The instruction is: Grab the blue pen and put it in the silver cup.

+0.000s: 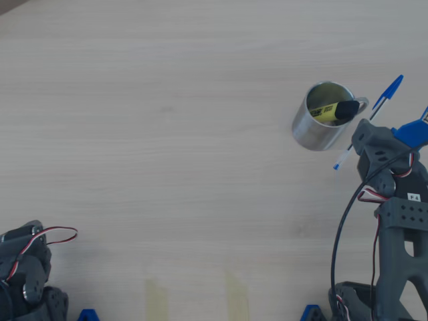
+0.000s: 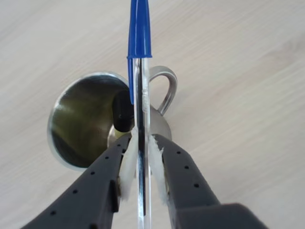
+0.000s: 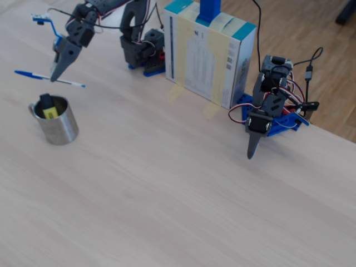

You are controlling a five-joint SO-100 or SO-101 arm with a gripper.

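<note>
My gripper is shut on the blue pen around mid-barrel, with the blue cap pointing away from me. It holds the pen level in the air above the silver cup, just over the handle side. In the overhead view the pen lies slantwise past the cup's right rim, and the gripper is beside the cup. In the fixed view the gripper points down with the pen sticking out left. The cup stands upright.
A yellow highlighter with a black cap stands inside the cup. A second arm rests at the table's edge, and a white and teal box stands beside my arm's base. Two tape strips mark the table.
</note>
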